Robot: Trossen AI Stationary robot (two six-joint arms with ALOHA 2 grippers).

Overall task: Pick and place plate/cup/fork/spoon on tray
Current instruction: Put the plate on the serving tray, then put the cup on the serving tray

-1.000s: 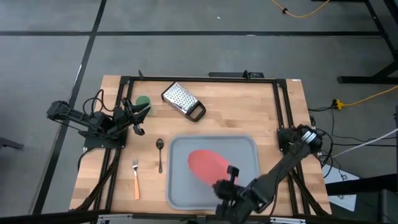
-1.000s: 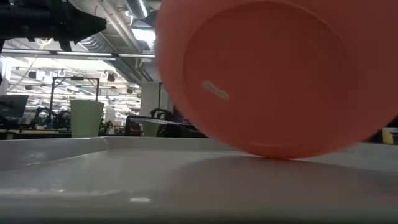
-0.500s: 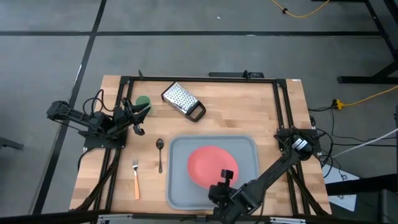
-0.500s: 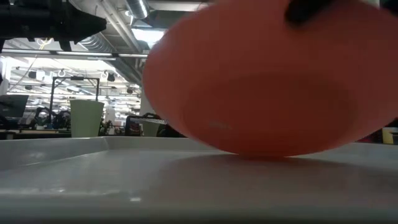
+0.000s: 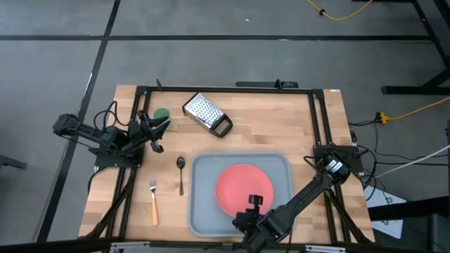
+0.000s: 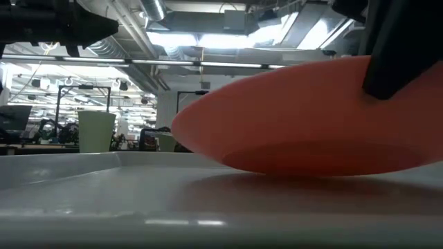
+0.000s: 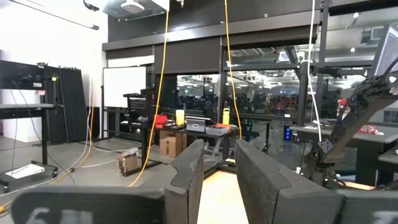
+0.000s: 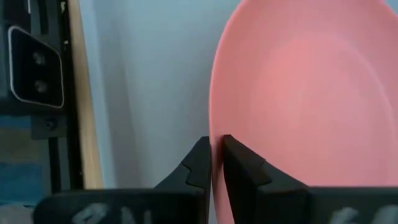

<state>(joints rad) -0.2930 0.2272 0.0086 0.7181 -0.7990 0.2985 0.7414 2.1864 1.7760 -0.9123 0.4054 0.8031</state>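
Observation:
The pink-red plate lies on the grey-blue tray, a little tilted in the low view. My right gripper is at the plate's near edge, shut on its rim. My left gripper waits at the table's left, its fingers a narrow gap apart, holding nothing. The green cup stands just beyond it. The dark spoon and the orange-handled fork lie on the wood left of the tray. My right gripper pinches the plate's rim at its near edge between its two fingers, one on the upper face and one on the underside. The fingers come from the table's near side, slanting down. The plate's base rests on the tray; the held side is slightly raised.
A perforated metal grater with a black handle lies at the far middle of the table. A black frame runs around the table's edges. Bare tray floor shows left of the plate.
My right gripper has gone down and toward the table's near edge, still holding the plate's rim. The plate has tipped from steeply tilted to nearly flat, its base now on the tray.

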